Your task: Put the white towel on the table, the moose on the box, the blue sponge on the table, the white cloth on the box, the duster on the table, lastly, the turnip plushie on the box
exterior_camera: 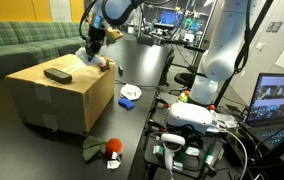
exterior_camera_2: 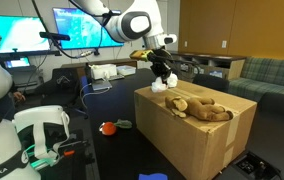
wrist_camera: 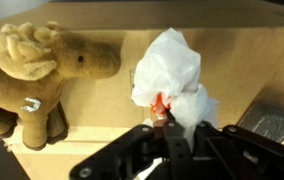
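Observation:
My gripper (wrist_camera: 168, 128) is shut on the white cloth (wrist_camera: 172, 72), which has a small red tag. The gripper hangs over the far end of the cardboard box (exterior_camera: 52, 100); in both exterior views it (exterior_camera: 94, 42) (exterior_camera_2: 160, 68) holds the cloth (exterior_camera_2: 159, 87) at the box top (exterior_camera_2: 197, 135). The brown moose (wrist_camera: 32, 75) (exterior_camera_2: 198, 107) lies on the box beside the cloth. The black duster (exterior_camera: 58, 73) (wrist_camera: 272, 122) also lies on the box. On the black table lie the white towel (exterior_camera: 131, 92), the blue sponge (exterior_camera: 126, 102) and the red-and-green turnip plushie (exterior_camera: 108, 148) (exterior_camera_2: 109, 128).
A green sofa (exterior_camera: 22, 42) stands behind the box. My own white arm's base (exterior_camera: 222, 50), a laptop (exterior_camera: 280, 98) and cables crowd the table's side. Monitors (exterior_camera_2: 82, 25) stand at the back.

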